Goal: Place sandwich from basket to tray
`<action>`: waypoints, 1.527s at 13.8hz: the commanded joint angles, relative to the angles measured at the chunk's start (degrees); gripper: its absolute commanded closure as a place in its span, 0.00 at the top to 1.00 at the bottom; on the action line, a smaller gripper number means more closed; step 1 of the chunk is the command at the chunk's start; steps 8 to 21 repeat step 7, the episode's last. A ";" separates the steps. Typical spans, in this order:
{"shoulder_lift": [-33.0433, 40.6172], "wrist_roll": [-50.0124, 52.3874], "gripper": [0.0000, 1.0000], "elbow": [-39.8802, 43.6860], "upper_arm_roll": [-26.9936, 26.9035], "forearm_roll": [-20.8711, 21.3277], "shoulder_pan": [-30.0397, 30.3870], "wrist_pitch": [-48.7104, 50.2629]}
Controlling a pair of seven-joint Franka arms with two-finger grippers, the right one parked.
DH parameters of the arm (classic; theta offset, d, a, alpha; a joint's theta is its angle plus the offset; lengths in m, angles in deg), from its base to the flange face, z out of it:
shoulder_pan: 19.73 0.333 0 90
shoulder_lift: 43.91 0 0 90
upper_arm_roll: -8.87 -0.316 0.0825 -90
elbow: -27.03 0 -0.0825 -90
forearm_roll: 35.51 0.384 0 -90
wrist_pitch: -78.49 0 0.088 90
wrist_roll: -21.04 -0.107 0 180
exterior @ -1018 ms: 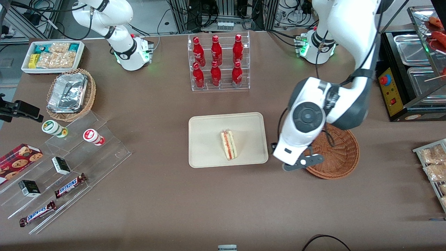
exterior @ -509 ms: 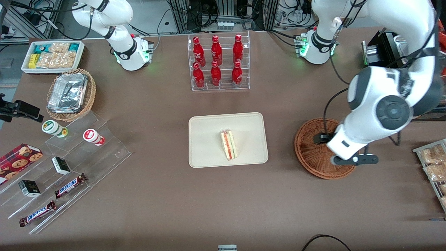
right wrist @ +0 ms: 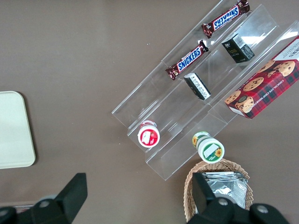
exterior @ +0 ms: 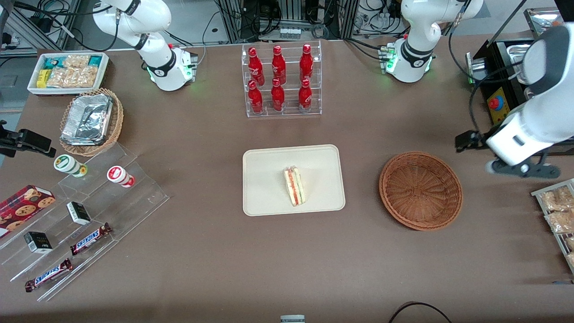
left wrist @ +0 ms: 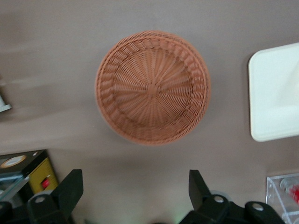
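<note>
Sandwich [exterior: 294,186] lies on the cream tray [exterior: 269,163], a wedge of pale bread with red and green filling showing along its edge, resting nearer the tray's front rim than its back one. It is well apart from the left arm's gripper [left wrist: 135,196], which hangs high above the table toward the working arm's end, off to the side of the wicker basket [exterior: 420,190] and away from the tray. The gripper's black fingers [left wrist: 70,189] stand wide apart with nothing between them. Seen from the wrist camera, the round reddish-brown basket sits below the gripper with only its woven bottom showing, and a rounded corner of the tray shows beside it, the two not touching. In the front view the basket stands between the tray and the gripper. An acrylic rack of red bottles [exterior: 280,78] stands farther from the front camera than the tray.
</note>
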 commanded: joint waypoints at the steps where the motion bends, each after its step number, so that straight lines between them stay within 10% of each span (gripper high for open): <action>1: 5.36 -1.47 1.00 -2.45 1.25 0.10 1.56 2.21; 21: 6.34 -1.29 1.00 -2.45 0.98 0.27 1.04 1.79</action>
